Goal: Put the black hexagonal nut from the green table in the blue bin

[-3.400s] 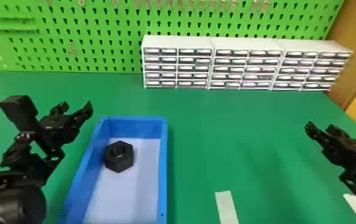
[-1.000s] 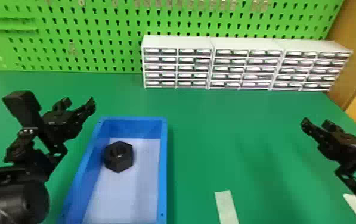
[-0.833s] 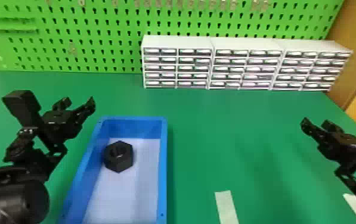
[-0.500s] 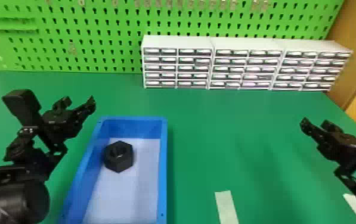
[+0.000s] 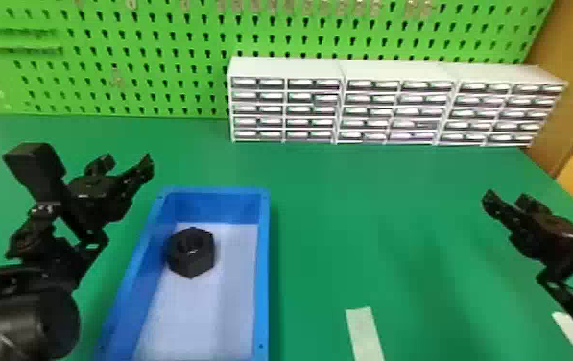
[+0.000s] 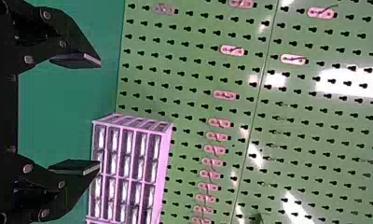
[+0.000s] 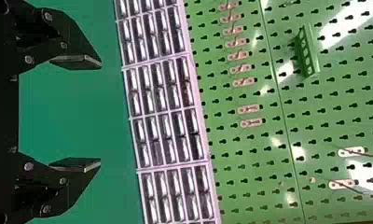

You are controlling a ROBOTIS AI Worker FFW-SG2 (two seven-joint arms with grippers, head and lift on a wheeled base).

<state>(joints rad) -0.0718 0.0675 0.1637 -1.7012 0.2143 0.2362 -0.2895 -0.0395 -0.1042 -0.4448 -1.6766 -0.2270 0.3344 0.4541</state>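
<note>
Inside the blue bin [image 5: 262, 269], the black hexagonal nut [image 5: 191, 253] lies on the pale floor, close to the left wall toward the far end. My left gripper [image 5: 124, 165] is above the green table [image 5: 338, 216], to the left of the bin's far corner. In the left wrist view the left gripper [image 6: 100, 114] stands open, nothing between its fingers. Over the table's right side is my right gripper [image 5: 508, 199], well away from the bin. The right wrist view has the right gripper [image 7: 100, 115] open too, holding nothing.
White drawer cabinets [image 5: 286, 68] stand in a row along the table's back edge, before a green pegboard [image 5: 165, 57]. A pale tape strip [image 5: 364, 331] lies on the table right of the bin, another [image 5: 567, 326] near the right arm.
Compared with the oldest frame, my left arm has shifted slightly to the right and my right gripper slightly to the left. The nut and bin have stayed put.
</note>
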